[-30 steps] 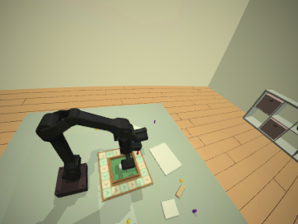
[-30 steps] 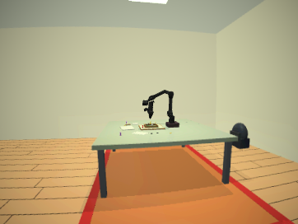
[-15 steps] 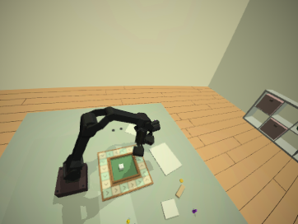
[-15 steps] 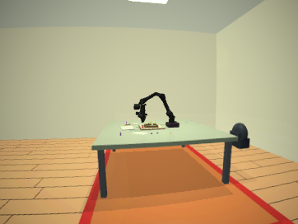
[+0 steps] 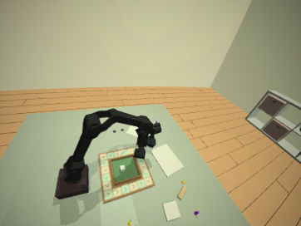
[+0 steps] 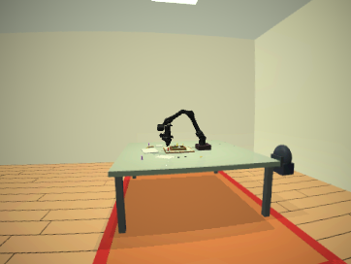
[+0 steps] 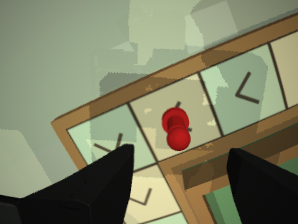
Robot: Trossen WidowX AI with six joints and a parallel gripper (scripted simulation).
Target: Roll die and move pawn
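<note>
The black gripper is open and points down over the board. The red pawn stands on a cream square beside the mint corner square; in the wrist view it shows between the open fingertips, not gripped. The arm hides it in the top view. The board lies flat, its ring of arrowed squares around the wooden-rimmed tray with a green floor. The white die lies inside the tray, left of its middle in the top view. Its top pips are too small to read.
A large white sheet lies right of the board, a smaller sheet nearer the front. A tan block, a yellow piece and a purple piece lie near them. Two dark discs lie behind the board.
</note>
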